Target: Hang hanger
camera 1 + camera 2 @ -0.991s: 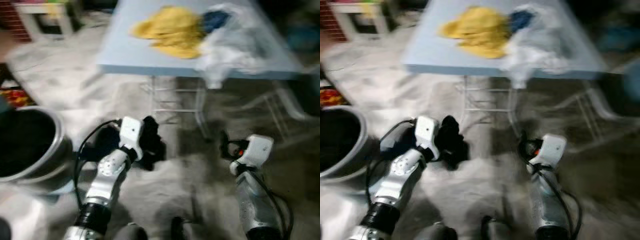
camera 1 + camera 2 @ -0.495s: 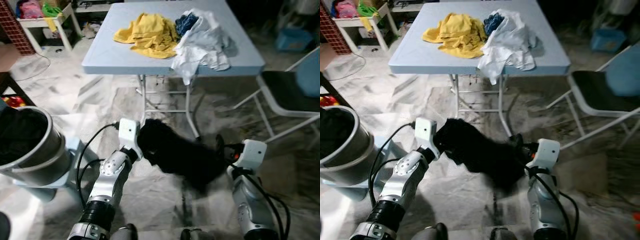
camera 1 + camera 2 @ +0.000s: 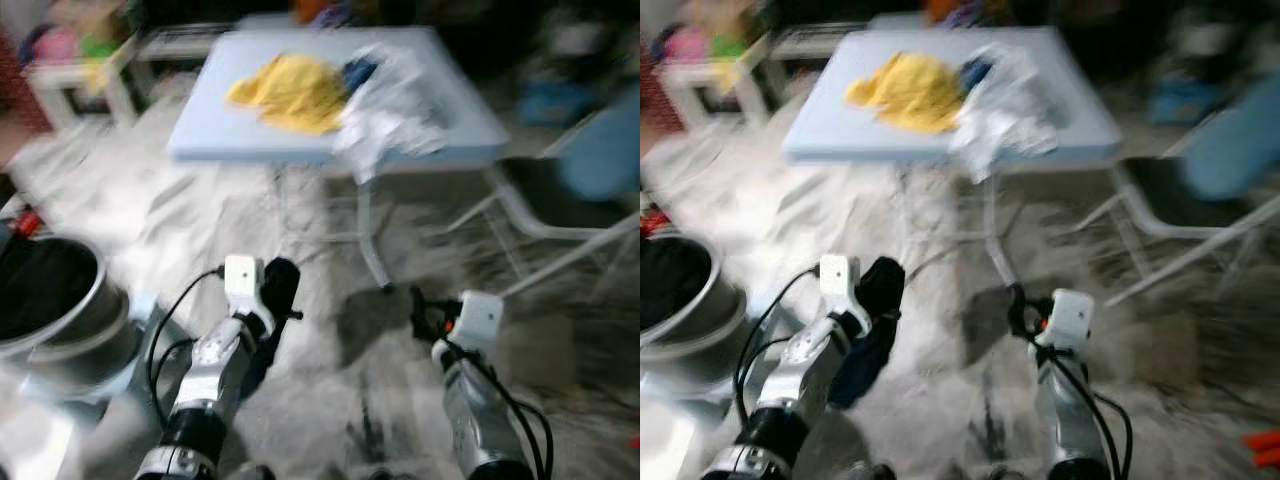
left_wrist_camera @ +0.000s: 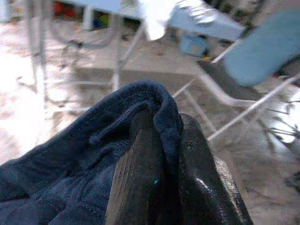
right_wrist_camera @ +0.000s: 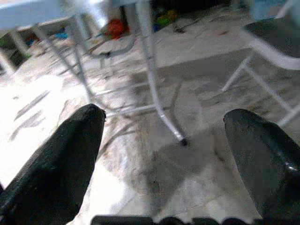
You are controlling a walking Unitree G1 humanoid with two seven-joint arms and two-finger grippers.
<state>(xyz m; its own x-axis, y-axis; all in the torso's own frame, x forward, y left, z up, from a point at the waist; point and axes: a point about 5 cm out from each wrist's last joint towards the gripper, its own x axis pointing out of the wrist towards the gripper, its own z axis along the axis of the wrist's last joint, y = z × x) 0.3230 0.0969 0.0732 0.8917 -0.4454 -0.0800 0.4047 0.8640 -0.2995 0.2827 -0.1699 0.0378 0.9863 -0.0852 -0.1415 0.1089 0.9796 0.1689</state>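
Fingertips of my left gripper (image 4: 161, 154) were clamped on a fold of dark navy, fleecy cloth (image 4: 70, 154), the rolled hem pinched between the two black pads in the middle of the left wrist view. From the head, that same cloth (image 3: 868, 335) hung limp below the left wrist, lower left of the frame, its tail drooping toward the pale marbled floor (image 3: 940, 250). I judged it light, soft and floppy: nothing to break, but apt to slide through smooth fingers, so a bunched hem or seam looked the surest place to hold, and a second hold would be needed to spread it.

No hanger could be made out in these blurred views; the garment was the only task-related thing in hand, and I could not tell its cut.

My right gripper (image 5: 164, 140) was spread wide and held nothing, its two dark fingers at the lower corners of the right wrist view, with floor and white metal table legs (image 5: 150, 61) between them. In the head view it sat lower centre-right (image 3: 1025, 310).

Farther out stood a light blue folding table (image 3: 230, 130) in the upper middle, carrying a crumpled yellow cloth (image 3: 290, 90) and a white heap of fabric (image 3: 395, 110) spilling over its near edge. A grey round bin (image 3: 90, 330) sat at the left edge, and a blue folding chair (image 3: 600, 160) at the right.
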